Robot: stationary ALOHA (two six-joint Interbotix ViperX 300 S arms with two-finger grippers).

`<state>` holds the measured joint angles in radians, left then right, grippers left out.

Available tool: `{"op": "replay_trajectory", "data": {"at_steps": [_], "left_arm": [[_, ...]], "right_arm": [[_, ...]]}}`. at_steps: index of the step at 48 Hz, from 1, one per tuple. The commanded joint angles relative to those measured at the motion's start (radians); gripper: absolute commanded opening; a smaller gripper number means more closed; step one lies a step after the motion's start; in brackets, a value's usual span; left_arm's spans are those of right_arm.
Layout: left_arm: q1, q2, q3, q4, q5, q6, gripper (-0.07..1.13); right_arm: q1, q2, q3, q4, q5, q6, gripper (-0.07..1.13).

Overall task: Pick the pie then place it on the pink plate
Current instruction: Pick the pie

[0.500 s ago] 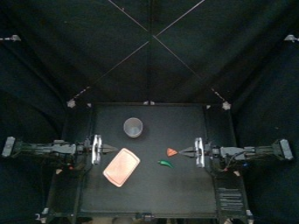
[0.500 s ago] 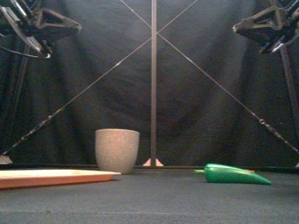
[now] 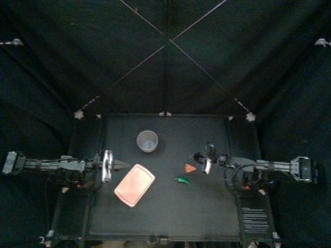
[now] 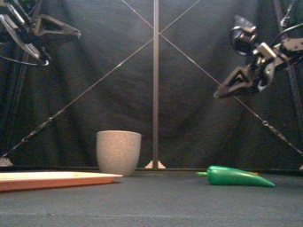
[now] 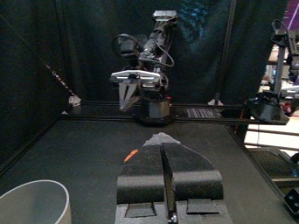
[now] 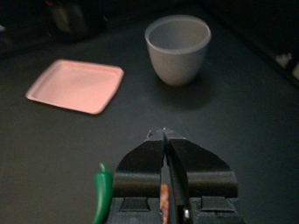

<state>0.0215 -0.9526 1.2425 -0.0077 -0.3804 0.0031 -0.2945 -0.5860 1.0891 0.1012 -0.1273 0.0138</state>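
Starting at the left: left pincer (image 5: 165,144) held high above the counter (image 3: 168,218), jaws pressed together, nothing between them. Next, lying flat near the counter's left front, pink plate (image 3: 135,184). Behind it and well apart, standing upright, tall grey speckled cup (image 4: 119,152). Right of the plate, toward the middle, resting on the counter: small red pie wedge (image 3: 192,169), with a green pepper (image 4: 240,176) just beside it on the front side, both apart from the plate. Just right of the wedge, tilted downward and clear of the counter, right pincer (image 6: 165,134) on the arm from the right, jaws closed to a thin seam and gripping nothing.
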Motion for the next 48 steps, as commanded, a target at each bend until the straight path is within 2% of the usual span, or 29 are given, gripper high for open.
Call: {"op": "replay_trajectory", "data": {"at_steps": [1,6,11,13,20,37,48], "left_arm": [[0.006,0.005,-0.021,0.000,-0.009,0.002,-0.01],[0.012,0.005,-0.021,0.002,-0.009,0.002,-0.01],[0.021,0.005,-0.023,0.002,-0.009,0.002,-0.01],[0.025,0.005,-0.023,0.000,-0.009,0.002,-0.01],[0.026,0.005,-0.023,0.000,-0.011,0.002,-0.01],[0.029,0.005,-0.020,0.000,-0.009,0.002,-0.01],[0.035,0.005,-0.014,0.000,-0.009,0.002,-0.01]], "right_arm": [[-0.035,0.061,-0.066,0.009,0.103,0.000,0.35],[-0.051,0.123,-0.106,0.020,0.199,0.002,0.70],[-0.057,0.179,-0.130,0.046,0.261,0.002,1.01],[-0.057,0.198,-0.137,0.048,0.281,0.000,1.07],[-0.052,0.244,-0.149,0.035,0.339,-0.003,1.06],[0.020,0.264,-0.199,-0.133,0.578,-0.005,1.05],[0.048,0.334,-0.229,-0.156,0.612,-0.011,1.05]]}}
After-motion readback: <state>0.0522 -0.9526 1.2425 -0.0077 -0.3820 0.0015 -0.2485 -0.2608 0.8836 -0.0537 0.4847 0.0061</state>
